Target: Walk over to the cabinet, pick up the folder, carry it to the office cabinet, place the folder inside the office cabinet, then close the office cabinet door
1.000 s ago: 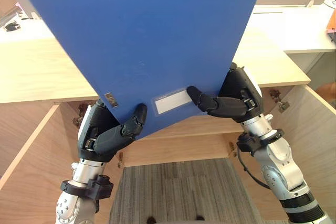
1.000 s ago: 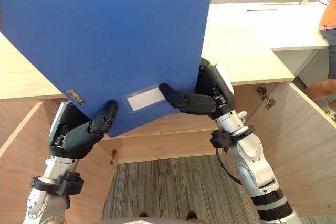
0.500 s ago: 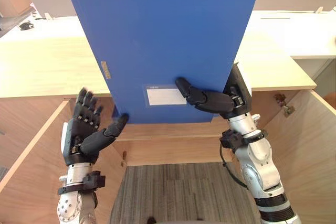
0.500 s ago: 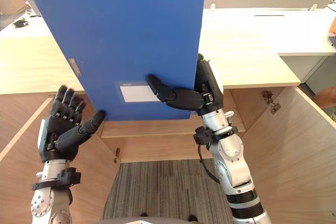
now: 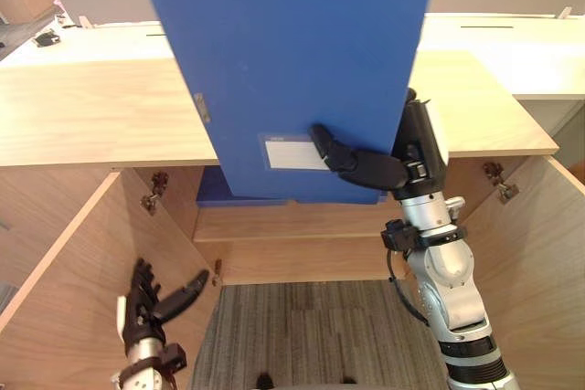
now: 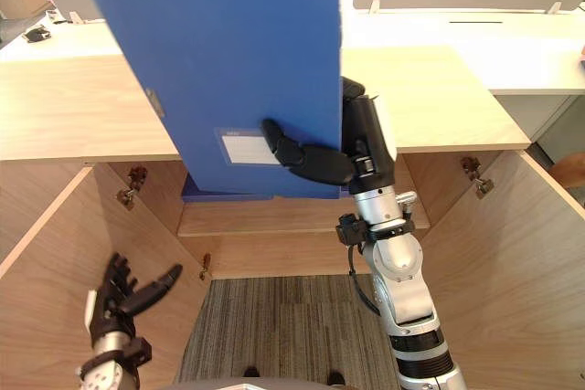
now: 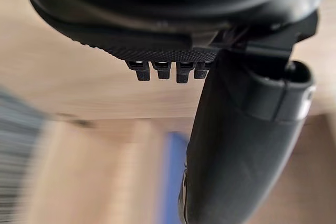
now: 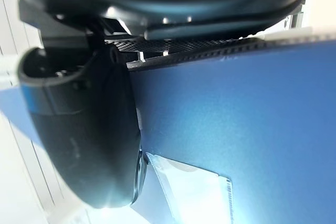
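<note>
Down drops my left hand (image 5: 146, 310), fingers spread, off the folder (image 5: 292, 61); my right hand (image 5: 395, 169) pinches it upright, thumb on its face, at the open cabinet (image 5: 91, 125).

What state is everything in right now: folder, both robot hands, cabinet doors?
Folder: upright, held at its lower end, in front of the cabinet.
Right robot hand: shut on the folder, thumb over its front face.
Left robot hand: open, fingers spread, low beside the left door, holding nothing.
Left door: swung open.
Right door: swung open.
</note>
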Motion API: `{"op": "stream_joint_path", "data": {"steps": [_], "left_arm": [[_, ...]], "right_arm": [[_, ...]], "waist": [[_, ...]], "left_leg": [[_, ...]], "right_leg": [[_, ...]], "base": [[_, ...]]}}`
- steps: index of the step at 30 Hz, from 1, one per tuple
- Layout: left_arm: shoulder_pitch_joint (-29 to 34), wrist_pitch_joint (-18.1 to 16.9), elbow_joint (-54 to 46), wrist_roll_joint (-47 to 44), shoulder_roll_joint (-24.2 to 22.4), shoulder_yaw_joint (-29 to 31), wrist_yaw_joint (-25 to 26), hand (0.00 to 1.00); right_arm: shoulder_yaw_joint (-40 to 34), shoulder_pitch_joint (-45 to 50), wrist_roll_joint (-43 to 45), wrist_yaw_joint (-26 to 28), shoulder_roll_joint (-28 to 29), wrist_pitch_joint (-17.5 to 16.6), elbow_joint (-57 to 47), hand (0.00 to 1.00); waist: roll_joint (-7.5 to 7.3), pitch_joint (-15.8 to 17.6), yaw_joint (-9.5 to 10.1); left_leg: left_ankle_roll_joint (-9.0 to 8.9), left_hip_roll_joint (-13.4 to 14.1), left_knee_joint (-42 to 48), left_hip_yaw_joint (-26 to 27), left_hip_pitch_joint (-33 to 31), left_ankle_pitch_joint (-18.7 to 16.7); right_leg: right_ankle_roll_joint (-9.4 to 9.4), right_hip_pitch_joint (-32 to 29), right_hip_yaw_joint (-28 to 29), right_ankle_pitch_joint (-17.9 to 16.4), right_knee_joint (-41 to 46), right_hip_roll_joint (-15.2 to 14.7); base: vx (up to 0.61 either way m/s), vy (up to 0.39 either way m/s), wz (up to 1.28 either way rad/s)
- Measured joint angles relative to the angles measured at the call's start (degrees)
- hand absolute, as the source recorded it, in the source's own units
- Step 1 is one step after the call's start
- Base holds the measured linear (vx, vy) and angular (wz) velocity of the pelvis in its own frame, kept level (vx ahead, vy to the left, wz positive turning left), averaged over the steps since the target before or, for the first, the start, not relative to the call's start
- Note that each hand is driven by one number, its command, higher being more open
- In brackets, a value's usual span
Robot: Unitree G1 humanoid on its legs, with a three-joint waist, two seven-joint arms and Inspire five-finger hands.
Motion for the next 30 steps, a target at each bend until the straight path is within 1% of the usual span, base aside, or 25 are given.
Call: {"op": "stream_joint_path", "data": {"steps": [1,4,6,8,9,10,11,13,14,15,16,17,18,19,20,21,22,23,24,25,27,30], "left_arm": [[-0.06,0.15,2.1,0.48,-0.04,0.01,0.02,1.0],[-0.73,1.37,12.56,2.84,-0.02,0.05,-0.09,1.0],[-1.71,1.65,17.15,3.8,0.15,0.0,-0.08,1.0],[-5.56,1.64,21.3,3.79,0.75,-0.06,0.02,1.0],[-7.54,1.7,23.04,3.78,1.04,-0.25,0.1,1.0],[-9.17,1.7,24.22,3.72,1.33,-0.53,0.14,1.0],[-10.21,1.71,24.78,3.68,1.42,-0.95,0.24,1.0],[-11.96,1.66,25.11,3.33,2.32,-2.56,0.47,1.0],[-12.69,1.56,25.08,2.8,2.54,-2.75,0.48,1.0],[-14.51,1.41,24.86,2.39,2.9,-2.95,0.76,1.0],[-15.43,1.39,24.74,2.3,3.12,-3.36,1.06,1.0],[-17.26,1.39,24.33,1.84,3.36,-4.52,1.33,1.0],[-19.0,1.31,23.51,1.32,3.38,-5.51,1.36,1.0],[-20.02,1.19,23.16,1.24,3.31,-6.08,1.37,1.0],[-21.66,1.04,21.83,0.97,2.96,-6.77,1.25,1.0],[-22.57,0.73,19.77,0.72,2.68,-6.8,1.34,1.0],[-22.96,0.59,18.93,0.26,2.61,-6.81,1.36,1.0],[-24.27,0.37,17.35,-0.39,2.54,-6.79,1.38,1.0],[-25.21,0.33,16.15,-0.82,2.47,-6.8,1.47,1.0],[-25.81,0.37,14.82,-0.96,2.15,-6.82,1.64,1.0],[-27.06,0.19,11.09,-1.83,0.6,-7.28,2.58,1.0],[-27.33,0.21,8.11,-2.79,0.34,-7.89,3.22,1.0]], "right_arm": [[1.05,0.19,-0.39,-0.01,-0.41,-0.2,0.66,0.0],[6.68,0.94,-3.66,0.52,-1.55,-0.27,5.74,0.0],[9.89,1.0,-5.79,0.71,-2.55,-0.26,9.21,0.0],[12.34,-0.65,-8.74,0.68,-3.08,-0.15,13.14,0.0],[13.74,-2.38,-10.57,0.66,-3.33,0.3,15.62,0.0],[14.92,-4.14,-12.21,0.68,-3.6,0.98,17.86,0.0],[15.54,-5.24,-13.22,0.62,-3.77,1.31,19.43,0.0],[16.64,-7.47,-15.23,0.5,-4.03,2.15,21.7,0.0],[16.62,-7.87,-15.49,0.47,-4.08,2.26,21.92,0.0],[16.53,-9.13,-15.52,0.31,-4.2,2.34,22.11,0.0],[16.44,-9.77,-15.49,0.23,-4.17,2.37,22.11,0.0],[15.89,-11.17,-15.42,-0.08,-4.09,2.41,22.14,0.0],[14.93,-13.24,-15.25,-0.17,-3.81,2.44,22.76,0.0],[14.16,-14.35,-14.72,-0.2,-3.57,2.61,23.22,0.0],[12.11,-16.03,-13.13,-0.63,-2.71,3.32,23.57,0.0],[9.85,-17.06,-10.81,-1.72,-1.04,3.68,23.57,0.0],[9.02,-17.65,-8.34,-2.57,-0.3,3.73,23.57,0.0],[6.35,-19.15,-3.59,-4.03,1.45,3.73,23.56,0.0],[4.17,-20.68,-0.99,-5.37,2.7,3.75,23.56,0.0],[2.14,-22.37,1.7,-6.77,3.69,3.74,23.56,0.0],[-3.25,-28.01,10.38,-11.29,4.87,3.72,23.62,0.0],[-9.15,-34.63,20.05,-17.9,6.62,3.24,25.16,0.0]], "waist": [[-0.06,-0.04,-0.07],[-0.25,0.02,-0.17],[-0.52,0.71,0.24],[-1.09,5.49,0.91],[-1.02,8.02,0.98],[-0.74,10.47,1.02],[-0.29,12.15,1.04],[0.3,15.3,1.22],[0.46,16.11,1.25],[0.66,17.86,1.22],[0.85,18.35,1.21],[1.52,19.36,1.2],[2.19,21.25,1.16],[2.58,22.3,1.15],[3.12,23.59,1.28],[3.17,23.67,1.4],[3.21,23.73,1.47],[3.22,24.42,1.48],[3.25,25.02,1.65],[3.24,25.03,1.93],[3.25,25.04,2.69],[3.36,25.68,3.09]], "left_leg": [[-0.01,0.01,0.0,0.0,-0.11,0.01],[-0.02,0.29,0.03,0.0,-0.58,0.02],[0.0,0.45,0.81,-0.01,-2.44,0.15],[0.07,1.08,7.46,-0.48,-7.95,-1.72],[0.24,1.77,13.16,-0.76,-12.55,-3.59],[0.33,2.41,18.61,-1.06,-16.46,-5.46],[0.38,3.09,22.12,-1.37,-19.15,-6.66],[0.3,4.04,27.89,-1.43,-24.53,-8.98],[0.11,4.15,29.22,-1.5,-26.0,-9.53],[0.25,4.18,31.71,-1.57,-28.98,-9.99],[0.38,4.23,32.97,-1.6,-30.81,-10.19],[0.7,4.49,35.5,-1.8,-34.66,-10.6],[0.94,4.73,37.59,-1.9,-37.27,-10.8],[1.17,4.96,38.81,-1.9,-38.53,-10.88],[1.51,5.44,41.61,-1.94,-41.6,-11.35],[1.58,5.92,44.32,-2.17,-45.67,-12.09],[1.52,6.14,45.62,-2.39,-47.45,-12.53],[1.17,6.48,48.28,-2.82,-50.85,-13.45],[1.18,6.81,50.06,-3.01,-53.1,-13.85],[1.21,7.15,51.73,-3.11,-55.57,-14.18],[1.23,7.86,54.79,-3.25,-61.2,-14.57],[1.53,8.76,57.51,-3.53,-64.35,-14.77]], "right_leg": [[0.0,-0.12,0.0,0.0,0.02,0.01],[0.0,-0.62,-0.02,0.0,0.26,0.0],[-0.1,-2.9,0.05,-0.06,1.59,-0.05],[-0.79,-7.06,-0.01,-0.64,5.71,-0.56],[-1.12,-10.35,-0.07,-1.42,8.65,-0.66],[-1.06,-13.11,-0.14,-2.72,11.81,-0.74],[-1.14,-15.23,-0.26,-3.44,14.27,-0.61],[-1.09,-20.52,-0.2,-5.49,19.97,-0.61],[-1.13,-22.11,-0.19,-6.02,21.5,-0.73],[-1.1,-25.62,0.06,-7.01,24.84,-0.95],[-1.18,-27.63,0.25,-7.38,26.47,-1.12],[-1.2,-31.54,0.4,-7.82,29.02,-1.41],[-1.21,-34.28,0.65,-8.02,31.25,-1.65],[-1.21,-35.52,0.73,-8.2,32.56,-1.68],[-1.22,-38.6,0.91,-8.81,35.26,-1.72],[-1.38,-42.66,0.95,-9.54,37.9,-1.74],[-1.37,-44.46,0.89,-9.97,39.25,-1.75],[-1.55,-47.76,0.78,-10.96,42.05,-1.86],[-1.73,-50.01,0.77,-11.54,43.96,-1.9],[-1.78,-52.52,0.84,-11.98,45.72,-1.89],[-1.89,-58.38,1.25,-12.71,49.1,-1.84],[-2.51,-61.6,1.28,-13.13,51.8,-1.5]], "base": [[0.0,0.0,0.0],[0.0,0.0,0.0],[-0.05,0.003,0.03],[-0.13,0.0,0.1],[-0.22,-0.026,0.1],[-0.23,-0.025,0.09],[-0.19,0.01,0.06],[-0.2,0.039,0.0],[-0.19,0.041,0.0],[-0.15,0.022,0.02],[-0.17,0.028,0.0],[-0.14,0.04,-0.03],[-0.13,0.047,-0.04],[-0.12,0.037,-0.06],[-0.13,0.019,-0.06],[-0.14,0.011,-0.05],[-0.12,0.004,0.01],[-0.11,-0.014,0.03],[-0.11,-0.022,0.01],[-0.11,-0.036,-0.04],[-0.08,-0.031,-0.06],[-0.02,-0.037,-0.07]]}}
